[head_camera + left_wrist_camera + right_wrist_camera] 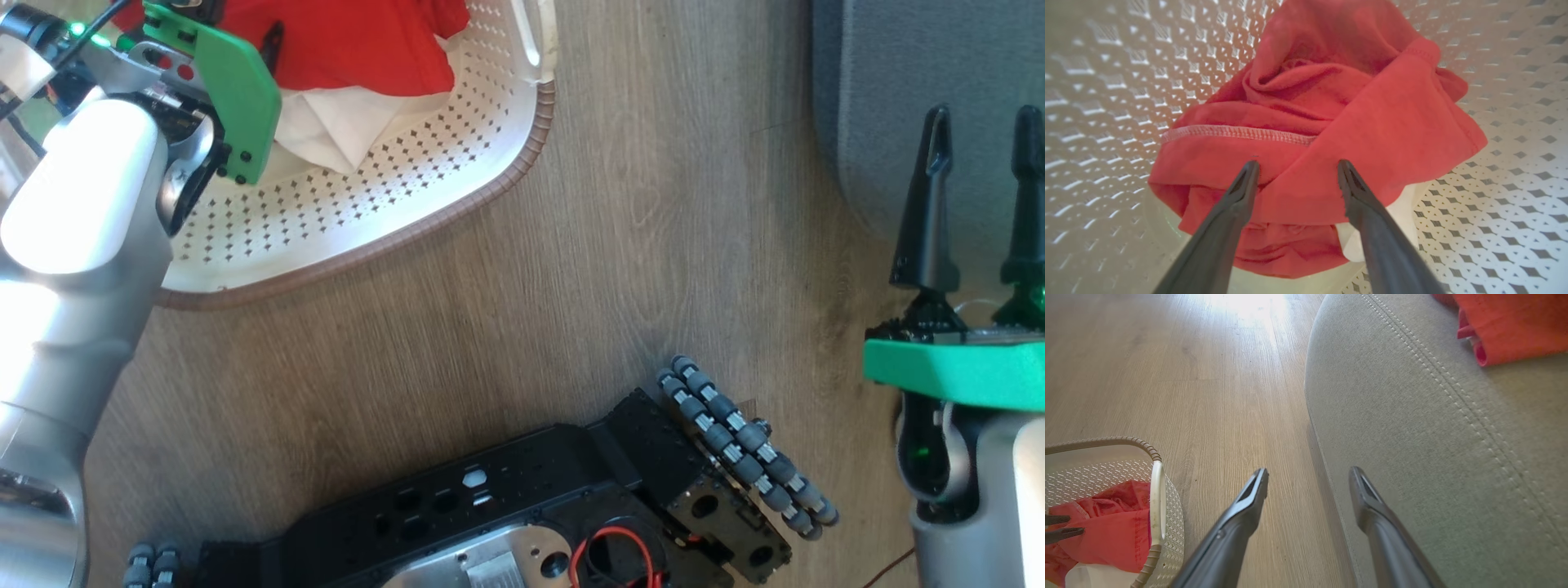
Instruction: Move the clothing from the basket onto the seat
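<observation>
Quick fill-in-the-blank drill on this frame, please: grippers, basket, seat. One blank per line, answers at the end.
1. The left gripper, aimed at the clothing in the basket, is ____.
2. The basket stands on the ____ floor.
3. The grey seat bears one ____ garment.
4. The right gripper, open by the seat's edge, holds ____.

Missing words: open; wooden; red; nothing.

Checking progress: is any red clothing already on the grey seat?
Yes, a red garment lies on the grey seat at the right wrist view's top right.
</observation>
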